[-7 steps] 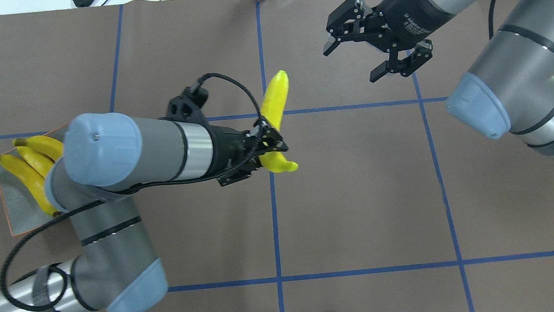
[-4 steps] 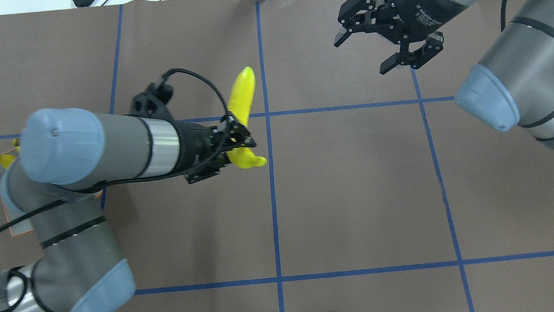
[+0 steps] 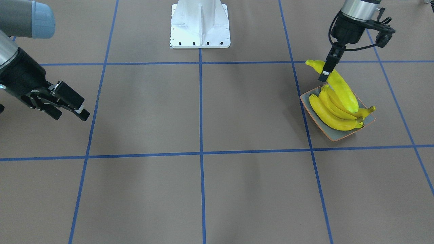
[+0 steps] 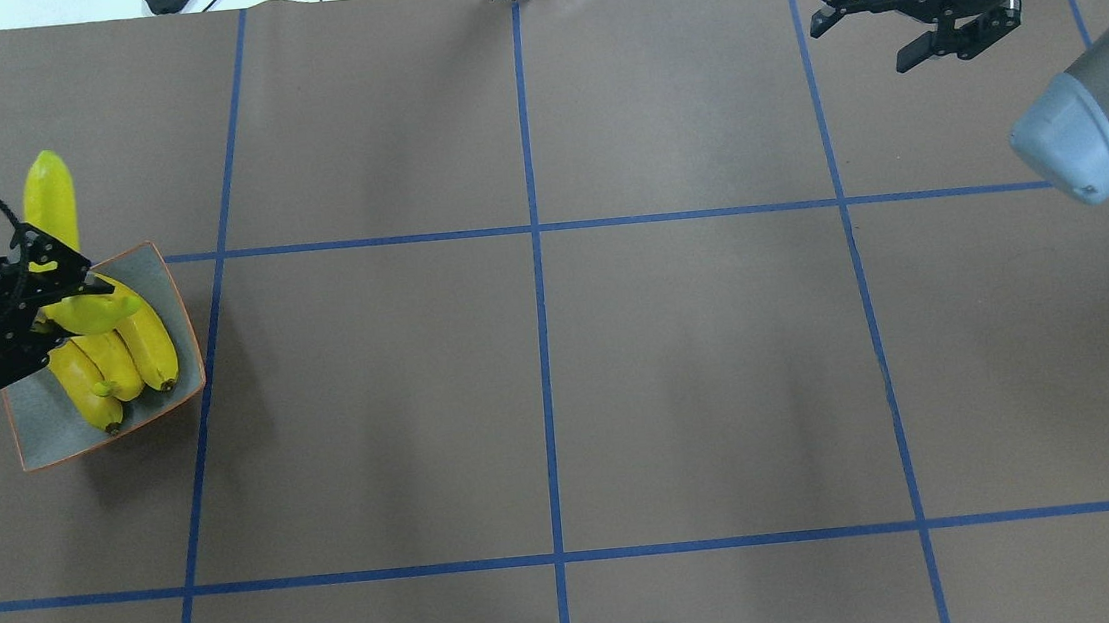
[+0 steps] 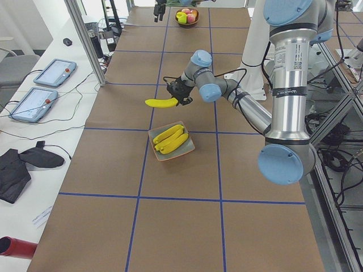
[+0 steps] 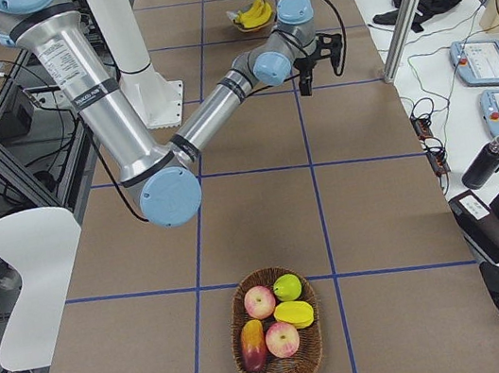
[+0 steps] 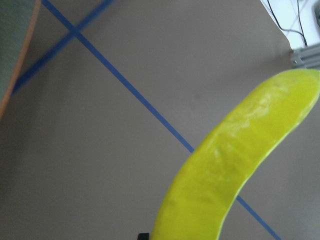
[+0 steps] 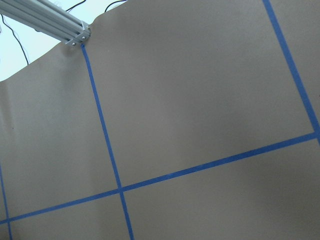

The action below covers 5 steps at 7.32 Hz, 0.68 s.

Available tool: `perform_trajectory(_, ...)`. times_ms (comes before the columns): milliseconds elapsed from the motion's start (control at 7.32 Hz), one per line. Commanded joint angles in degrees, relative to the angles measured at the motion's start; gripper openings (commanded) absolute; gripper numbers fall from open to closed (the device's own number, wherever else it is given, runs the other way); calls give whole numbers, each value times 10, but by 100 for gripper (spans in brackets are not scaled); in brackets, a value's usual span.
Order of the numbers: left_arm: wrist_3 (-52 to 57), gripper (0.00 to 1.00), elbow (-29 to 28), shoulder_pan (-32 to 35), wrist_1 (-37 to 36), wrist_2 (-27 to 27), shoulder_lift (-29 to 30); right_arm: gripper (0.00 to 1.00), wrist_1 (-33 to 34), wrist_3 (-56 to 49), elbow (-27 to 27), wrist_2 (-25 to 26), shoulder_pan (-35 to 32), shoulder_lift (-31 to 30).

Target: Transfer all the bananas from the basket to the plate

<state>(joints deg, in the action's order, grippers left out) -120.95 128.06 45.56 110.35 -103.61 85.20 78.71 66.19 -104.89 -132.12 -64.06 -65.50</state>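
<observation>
The grey-blue plate (image 4: 53, 436) with an orange rim sits at the table's left end. Three yellow bananas (image 4: 122, 359) lie side by side in it. My left gripper (image 4: 60, 284) is shut on another banana (image 4: 48, 195) and holds it high above the plate's far edge, over the others. From the front the held banana (image 3: 342, 89) slants down across the plate (image 3: 334, 137). It crosses the right part of the left wrist view (image 7: 235, 170). My right gripper (image 4: 861, 46) hangs open and empty at the far right. The basket (image 6: 276, 330) holds apples and other fruit; I see no bananas in it.
The basket (image 5: 187, 16) stands at the table's right end, far from the plate (image 5: 187, 148). A white mounting base (image 3: 200, 27) sits at the robot's edge. Brown paper with blue grid lines covers the table. Tablets and cables lie on a side bench.
My left arm has swung left with the banana, from the table's middle to above the plate. My right gripper has drawn back to the far right corner, still open.
</observation>
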Motion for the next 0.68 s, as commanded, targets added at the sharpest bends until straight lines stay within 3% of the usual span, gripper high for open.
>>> perform_trajectory(0, -60, 0, -16, 6, 1, 2, -42, 100, 0, -60, 25, 0, -16, -6)
perform_trajectory(137, -41, 0, -17, 5, 2, 3, -48, 100, 0, -69, 27, 0, -17, -6)
perform_trajectory(547, 222, 0, -19, 7, 1, 3, -72, 100, 0, -69, 28, 0, -16, -6)
